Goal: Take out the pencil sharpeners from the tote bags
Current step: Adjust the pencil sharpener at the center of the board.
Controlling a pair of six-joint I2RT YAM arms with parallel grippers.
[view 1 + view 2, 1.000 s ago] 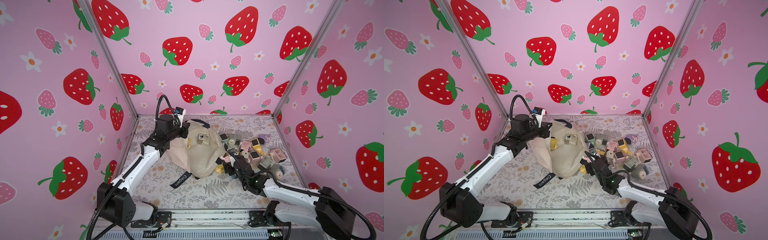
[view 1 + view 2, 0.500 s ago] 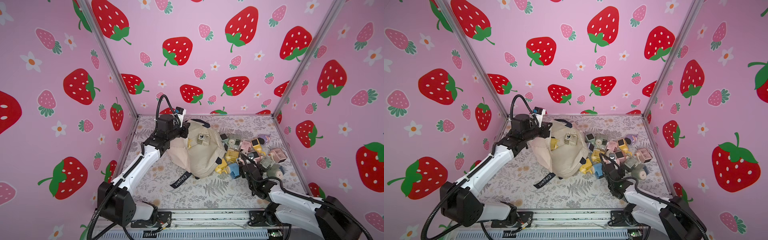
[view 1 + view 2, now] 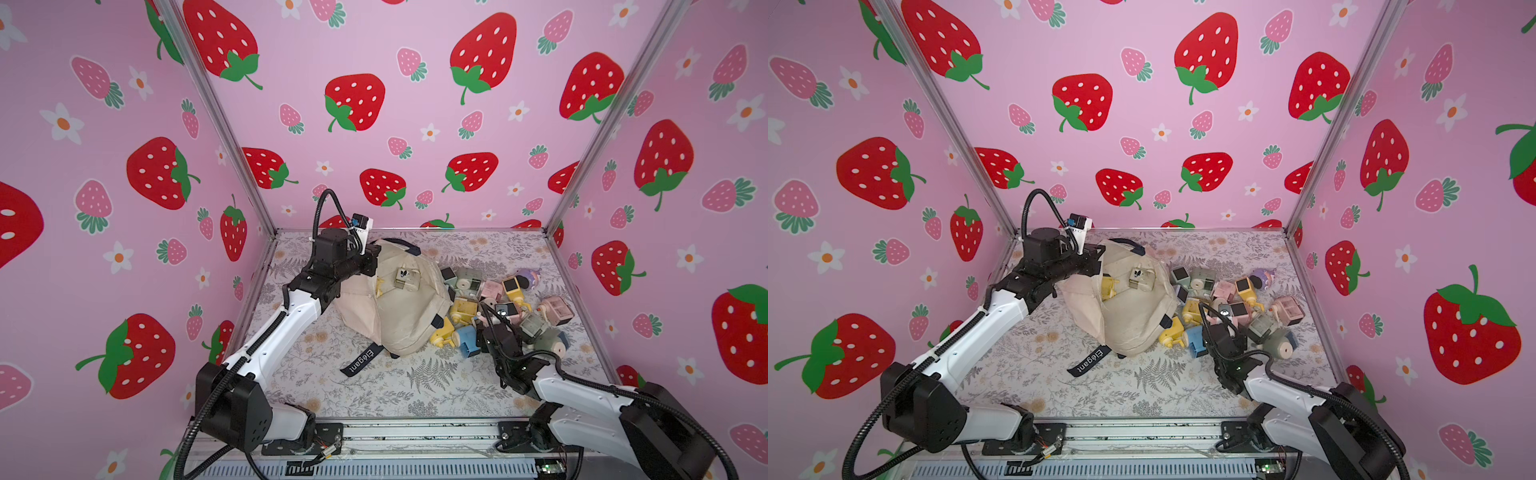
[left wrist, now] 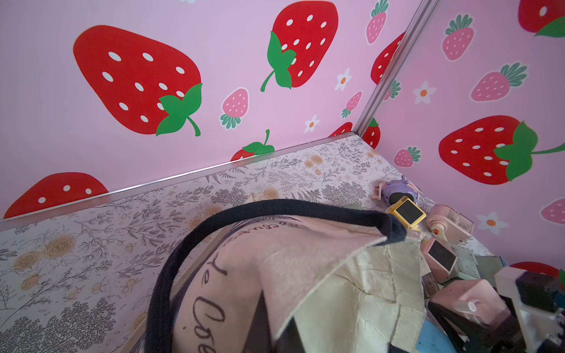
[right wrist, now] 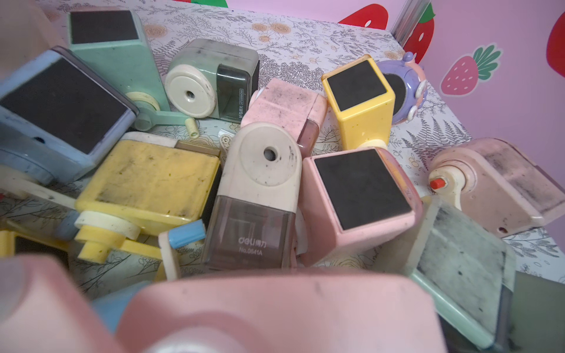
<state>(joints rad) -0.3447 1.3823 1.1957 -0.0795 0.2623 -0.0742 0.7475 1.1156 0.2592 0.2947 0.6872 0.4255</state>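
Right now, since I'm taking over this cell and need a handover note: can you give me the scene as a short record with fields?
left gripper: shut on the tote bag at its rim, holding it lifted
right gripper: over the pile, apparently gripping a pink sharpener that is blurred in the wrist view
inside bag: a sage sharpener and a yellow sharpener show in the mouth
outside bag: pile of sharpeners on the table, beside the bag
task: not finished
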